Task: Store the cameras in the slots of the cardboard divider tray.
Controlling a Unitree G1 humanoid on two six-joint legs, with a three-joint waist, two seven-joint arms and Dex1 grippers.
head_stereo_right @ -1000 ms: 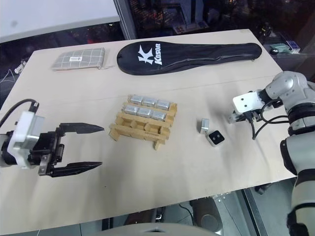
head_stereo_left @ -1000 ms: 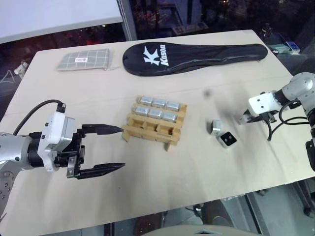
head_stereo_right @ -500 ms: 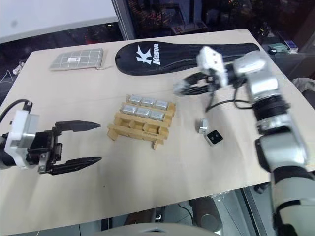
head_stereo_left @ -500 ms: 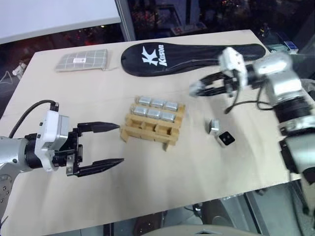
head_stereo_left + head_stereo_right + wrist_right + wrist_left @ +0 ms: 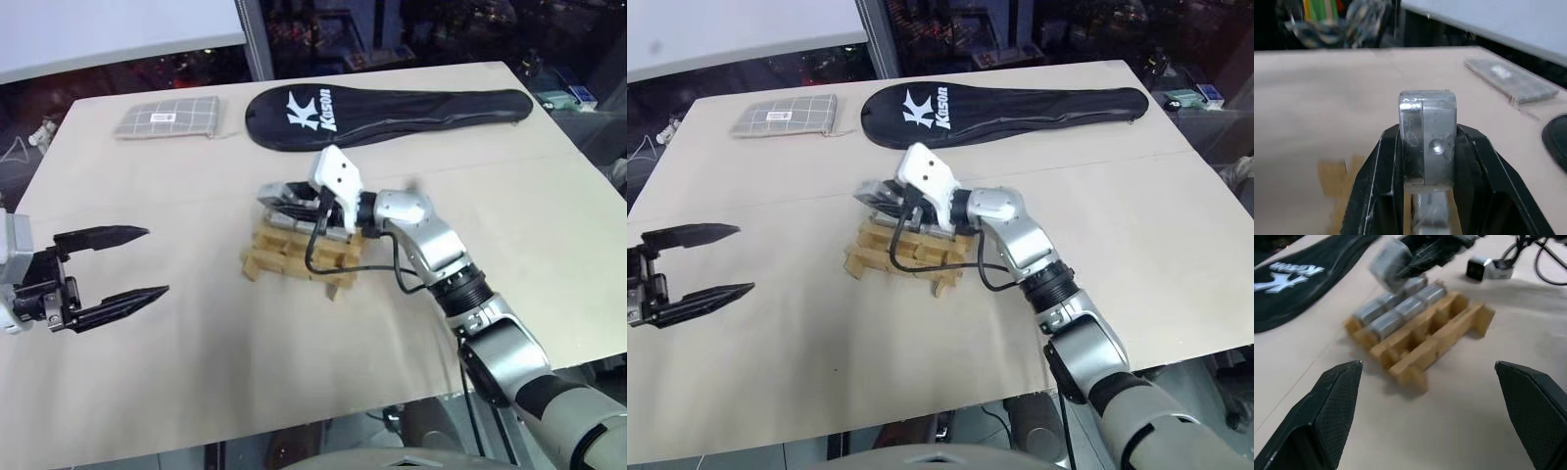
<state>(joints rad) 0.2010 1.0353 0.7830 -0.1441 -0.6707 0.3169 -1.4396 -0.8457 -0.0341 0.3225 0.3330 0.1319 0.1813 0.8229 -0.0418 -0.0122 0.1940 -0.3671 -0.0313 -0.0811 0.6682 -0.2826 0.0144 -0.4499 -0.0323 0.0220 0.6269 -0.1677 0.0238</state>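
I have the right gripper clamped on one camera, holding it above the far left corner of the cardboard divider tray, which sits near the middle of the table. In the left wrist view I count six cameras in the tray, in two rows of three filling its far slots; the three near slots stand empty. Two more cameras lie loose on the table just beyond the tray in that view, touching each other or nearly so, one showing its black lens face. That makes nine cameras that I can count. My left gripper is over the table's left side, well apart from the tray, its two fingers spread wide with nothing between them. At the far edge lie one black racket cover and one grey gridded packet.
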